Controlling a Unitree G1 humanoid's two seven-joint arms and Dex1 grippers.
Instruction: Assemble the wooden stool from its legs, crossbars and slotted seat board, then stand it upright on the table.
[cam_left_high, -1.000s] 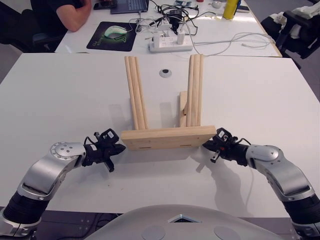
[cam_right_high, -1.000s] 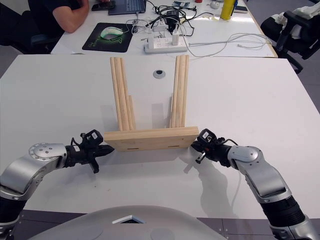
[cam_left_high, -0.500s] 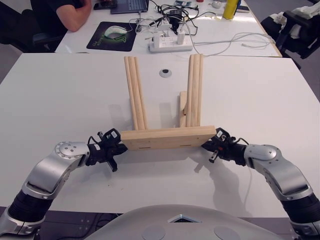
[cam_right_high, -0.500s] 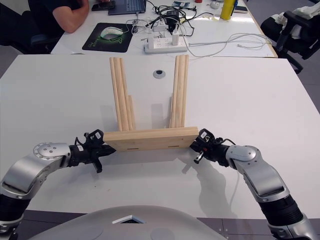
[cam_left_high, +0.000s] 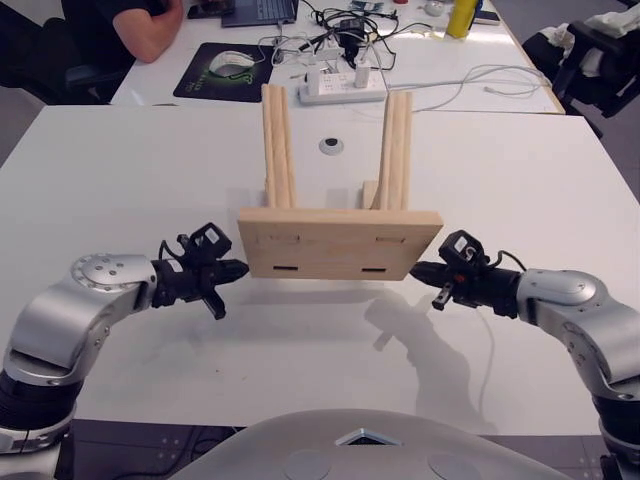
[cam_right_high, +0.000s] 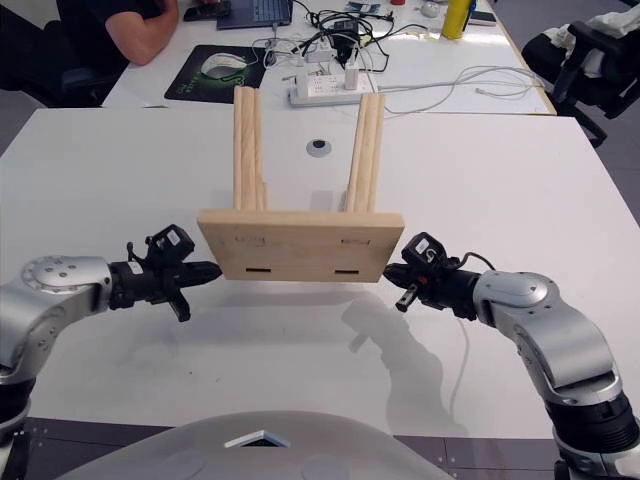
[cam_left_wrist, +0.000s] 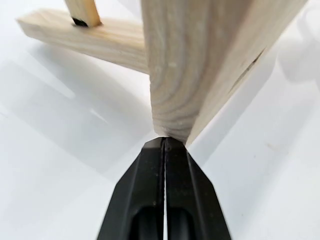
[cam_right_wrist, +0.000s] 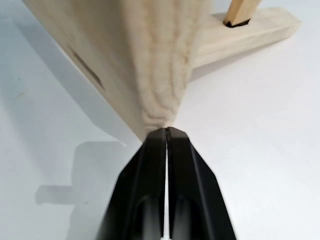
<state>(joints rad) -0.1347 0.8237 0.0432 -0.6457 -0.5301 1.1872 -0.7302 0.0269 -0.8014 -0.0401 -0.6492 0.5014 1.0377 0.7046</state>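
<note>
The assembled wooden stool lies tipped, its slotted seat board (cam_left_high: 340, 243) raised off the table and facing me. Its left legs (cam_left_high: 277, 145) and right legs (cam_left_high: 397, 150) slope away to the table behind. My left gripper (cam_left_high: 240, 268) is shut, its tip pressed against the board's lower left corner. My right gripper (cam_left_high: 415, 268) is shut too, tip against the lower right corner. In the left wrist view the closed fingertips (cam_left_wrist: 164, 142) touch the board's edge (cam_left_wrist: 200, 65). The right wrist view shows my right gripper (cam_right_wrist: 166, 131) meeting the board (cam_right_wrist: 145, 55) the same way.
A round grommet (cam_left_high: 331, 147) sits in the table between the legs. On the desk behind are a white power strip (cam_left_high: 340, 85), cables, a dark mouse pad (cam_left_high: 225, 70) and a yellow bottle (cam_left_high: 462, 15). Bare table lies to both sides and in front.
The seat board has risen from the table and tipped up toward me, the legs swinging steeper. Both shut grippers have lifted with its lower corners.
</note>
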